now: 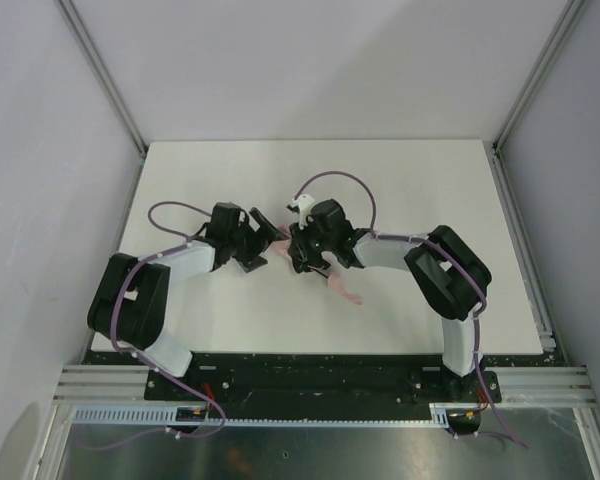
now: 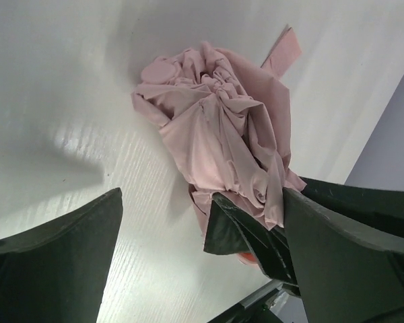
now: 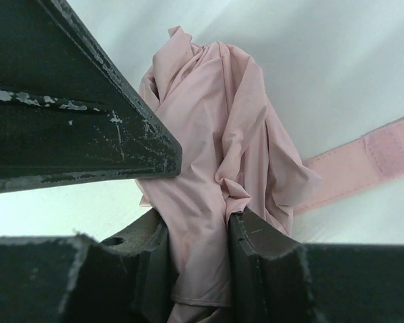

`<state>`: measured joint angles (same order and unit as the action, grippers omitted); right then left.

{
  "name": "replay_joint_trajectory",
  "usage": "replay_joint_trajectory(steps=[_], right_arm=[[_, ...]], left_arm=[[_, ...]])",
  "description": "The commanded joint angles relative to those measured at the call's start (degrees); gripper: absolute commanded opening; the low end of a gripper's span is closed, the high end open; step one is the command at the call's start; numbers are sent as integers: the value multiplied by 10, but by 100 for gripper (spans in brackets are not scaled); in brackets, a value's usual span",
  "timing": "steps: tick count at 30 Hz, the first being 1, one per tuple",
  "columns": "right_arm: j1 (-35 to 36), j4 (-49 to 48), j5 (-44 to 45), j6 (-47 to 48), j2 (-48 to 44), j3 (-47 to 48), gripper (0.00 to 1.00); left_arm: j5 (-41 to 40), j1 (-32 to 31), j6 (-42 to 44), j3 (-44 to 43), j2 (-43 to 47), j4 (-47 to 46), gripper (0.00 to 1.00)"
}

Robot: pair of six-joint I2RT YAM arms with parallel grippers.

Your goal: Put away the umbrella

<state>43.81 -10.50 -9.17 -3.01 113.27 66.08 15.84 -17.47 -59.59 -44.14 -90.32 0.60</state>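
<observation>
Right gripper pinching umbrella. Left gripper jaws spread; umbrella dead ahead between them, long axis pointing away.

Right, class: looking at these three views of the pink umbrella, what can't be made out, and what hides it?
- Top view: most of the umbrella is hidden under both wrists; only small pink bits show.
- Left wrist view: its lower end is hidden behind the right arm's fingers.
- Right wrist view: the closure strap is cut off by the right edge.
- The shaft shows in no view.
</observation>
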Motion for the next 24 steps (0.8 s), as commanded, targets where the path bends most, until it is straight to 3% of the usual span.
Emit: replay_joint_trajectory(steps=[1,7,9,11,18,21,24], right_arm=[[-32,185,-135,-35,84,-60,10],[-63,175,-209,-51,95,-56,9],[-73,167,-239,-60,98,-54,9],[-81,165,-266,-65,103,-47,9],[-87,169,-293,-74,96,-27,15],[-87,161,-274,-84,63,-26,26],[-78,158,-220,-84,11,-23,43]], left_arm=[[-11,-12,10,-10,-33,-20,99],[-36,-34,-11,-22,-99,-54,99],[-61,-41,-14,-23,-107,-46,94],[-81,-43,-18,-21,-116,-32,82],[-83,-44,-18,-29,-167,6,28],[-72,-47,-14,-29,-172,10,10],[-63,-52,-8,-31,-166,21,5]])
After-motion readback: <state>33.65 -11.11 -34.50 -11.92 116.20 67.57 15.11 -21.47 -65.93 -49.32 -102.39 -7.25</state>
